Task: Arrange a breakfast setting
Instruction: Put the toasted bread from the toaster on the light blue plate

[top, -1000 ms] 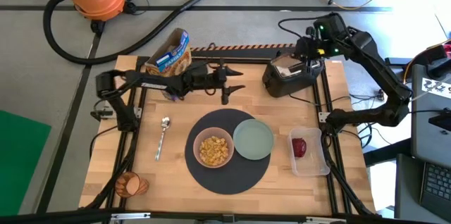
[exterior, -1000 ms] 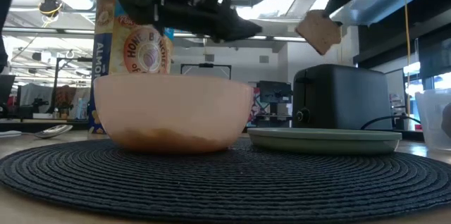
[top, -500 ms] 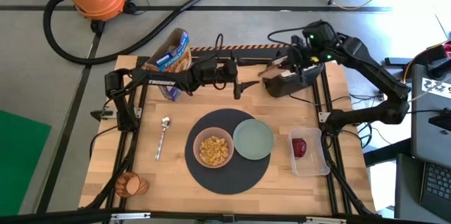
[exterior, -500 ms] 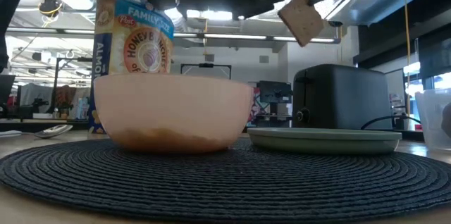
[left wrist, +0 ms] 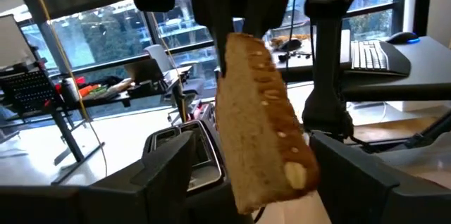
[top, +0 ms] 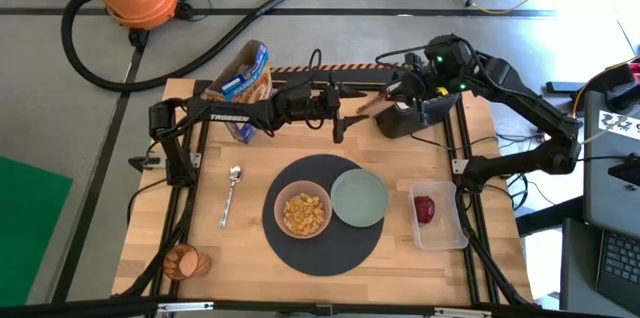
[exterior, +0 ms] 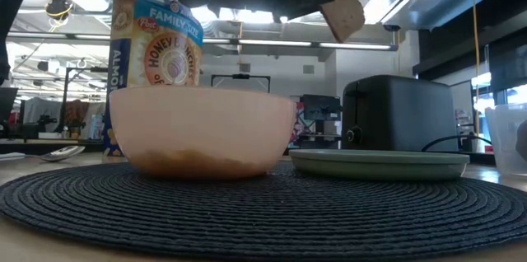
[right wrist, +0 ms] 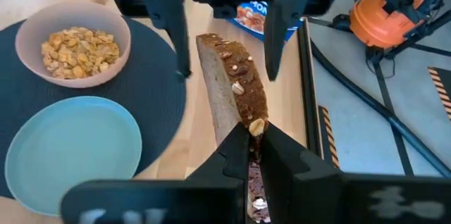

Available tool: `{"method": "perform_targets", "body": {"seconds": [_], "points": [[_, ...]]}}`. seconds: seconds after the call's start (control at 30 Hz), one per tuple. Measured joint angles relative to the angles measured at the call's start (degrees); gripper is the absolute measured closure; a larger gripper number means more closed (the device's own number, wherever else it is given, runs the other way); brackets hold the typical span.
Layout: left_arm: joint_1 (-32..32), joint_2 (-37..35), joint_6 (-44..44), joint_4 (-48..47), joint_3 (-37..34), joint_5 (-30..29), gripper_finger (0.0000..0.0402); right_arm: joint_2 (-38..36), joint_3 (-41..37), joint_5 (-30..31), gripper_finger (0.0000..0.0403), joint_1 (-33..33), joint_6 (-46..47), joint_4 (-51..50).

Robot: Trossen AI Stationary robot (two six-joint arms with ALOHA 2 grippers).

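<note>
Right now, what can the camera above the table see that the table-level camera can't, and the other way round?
Only the overhead view shows the red apple in its clear plastic tub, the orange translucent cup, and the right tool pinching the toast with the open left tool beside it. Only the table-level view shows the toast hanging well above the black toaster. Both show the brown toast slice, pink cereal bowl, pale green plate, round dark-grey mat and cereal box.

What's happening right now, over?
Right claw shut on toast slice, held in air. Left claw open, facing toast. Pale green plate empty.
</note>
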Motion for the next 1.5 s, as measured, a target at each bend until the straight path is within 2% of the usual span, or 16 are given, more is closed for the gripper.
{"method": "perform_targets", "body": {"seconds": [0.27,0.4,0.57,0.7,0.83,0.97,1.03,1.13,1.27,1.4,1.5], "points": [[0.05,0.0,-1.09,0.16,0.01,-0.89,0.024,0.0,0.0,0.24,0.0386,2.93,3.47,1.54],[0.0,0.0,-1.99,-0.07,0.02,-0.43,0.0294,0.0,0.0,2.61,0.0383,3.55,6.55,3.51],[0.02,0.0,-4.07,-2.11,0.01,0.85,0.0349,0.0,0.0,4.96,0.0344,3.44,8.91,3.85],[0.07,0.0,-4.28,-2.98,0.01,0.86,0.0378,0.0,0.0,5.43,0.0302,3.44,9.43,3.8],[0.07,0.0,-5.94,-4.9,0.04,1.68,0.0388,-0.01,0.0,7.88,0.027,3.41,14.28,4.99],[-0.23,0.0,-7.85,-13.51,0.04,6.28,0.0383,-1.4,0.0,11.86,0.0257,3.37,17.9,4.77],[-0.88,0.0,-6.95,-18.91,0.04,6.76,0.0381,-2.21,-0.36,12.01,0.0257,3.37,18.64,4.07],[-2.79,0.0,-1.45,-27.26,0.02,6.64,0.038,-4.26,-4.45,11.77,0.0259,3.37,19.65,5.93],[-6.91,1.37,10.78,-33.56,0.04,5.13,0.0379,-7.61,-12.58,11.64,0.0262,3.37,21.83,13.59],[-10.19,4.26,17.36,-34.3,-0.03,1.86,0.0379,-9.74,-20.05,11.57,0.0262,3.42,23.93,21.91],[-11.6,5.67,18.2,-32.5,-0.03,-0.24,0.0378,-10.18,-22.69,11.66,0.0263,3.85,25.75,24.44]]}}
